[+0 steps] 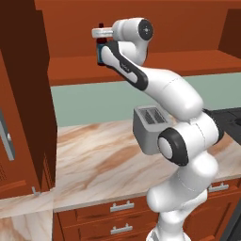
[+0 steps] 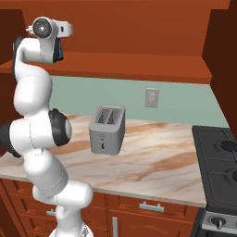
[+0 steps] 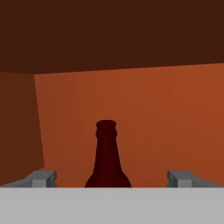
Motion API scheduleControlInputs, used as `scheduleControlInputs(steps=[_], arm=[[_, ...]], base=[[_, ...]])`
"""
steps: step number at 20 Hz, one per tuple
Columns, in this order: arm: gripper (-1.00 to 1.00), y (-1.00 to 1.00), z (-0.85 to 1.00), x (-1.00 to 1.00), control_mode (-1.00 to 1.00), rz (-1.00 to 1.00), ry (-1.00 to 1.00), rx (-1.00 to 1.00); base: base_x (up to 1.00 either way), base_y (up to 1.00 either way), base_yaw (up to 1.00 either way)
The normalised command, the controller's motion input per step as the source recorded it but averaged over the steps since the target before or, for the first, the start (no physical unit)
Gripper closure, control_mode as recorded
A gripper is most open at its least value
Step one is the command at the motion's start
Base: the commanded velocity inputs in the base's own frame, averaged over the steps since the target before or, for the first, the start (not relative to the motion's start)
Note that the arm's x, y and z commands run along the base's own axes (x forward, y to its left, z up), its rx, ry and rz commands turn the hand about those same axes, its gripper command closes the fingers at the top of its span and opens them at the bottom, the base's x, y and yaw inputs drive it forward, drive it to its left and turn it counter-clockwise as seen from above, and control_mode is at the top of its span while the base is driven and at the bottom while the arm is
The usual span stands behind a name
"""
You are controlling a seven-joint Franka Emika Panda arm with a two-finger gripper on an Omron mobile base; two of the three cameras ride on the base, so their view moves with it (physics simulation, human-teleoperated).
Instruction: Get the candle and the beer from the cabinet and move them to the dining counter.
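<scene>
Nearest, the lower drawers (image 1: 117, 214) and the marbled counter (image 1: 99, 160) carrying a grey toaster (image 2: 108, 128); stove (image 2: 217, 162) off to one side. Arm reaches up from here into the open cabinet (image 1: 188, 28), door (image 1: 23, 99) swung wide. Claw (image 3: 112, 179) released, jaws spread full, nothing between the pads; fingertips (image 3: 41, 178) stand either side of the beer (image 3: 107, 157) with clear gaps, not touching. Beer sits upright on the cabinet's inner shelf (image 1: 197, 63), just ahead of the claw and centred between the jaws, back wall of cabinet well behind it. Look of it: slim, dark brown glass, narrow neck with a slightly flared lip; a patch of blue label shows beside the wrist in the left base view. Handling, as judged: rigid, smooth glass, likely slippery and breakable if dropped or knocked over; tall and narrow, so tips easily on a nudge. Best hold looks like the straight body below the shoulder, around the label, jaws square to it; neck is too thin and tapered for a sure grip. Candle not made out.
</scene>
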Motion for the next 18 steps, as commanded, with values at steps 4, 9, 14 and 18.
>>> scheduleControlInputs(steps=[4,9,14,18], arm=[[-1.0,0.01,0.0,0.21,-1.0,0.0,0.0,0.0],[-1.0,0.01,0.0,0.14,-1.0,0.0,0.0,0.0],[-1.0,0.07,0.0,0.12,-1.0,0.0,0.0,0.0],[-1.0,0.17,0.0,0.08,-1.0,0.0,0.0,0.0]], base=[[0.0,0.0,0.0],[0.0,0.0,0.0],[0.0,0.0,0.0],[0.0,0.0,0.0]])
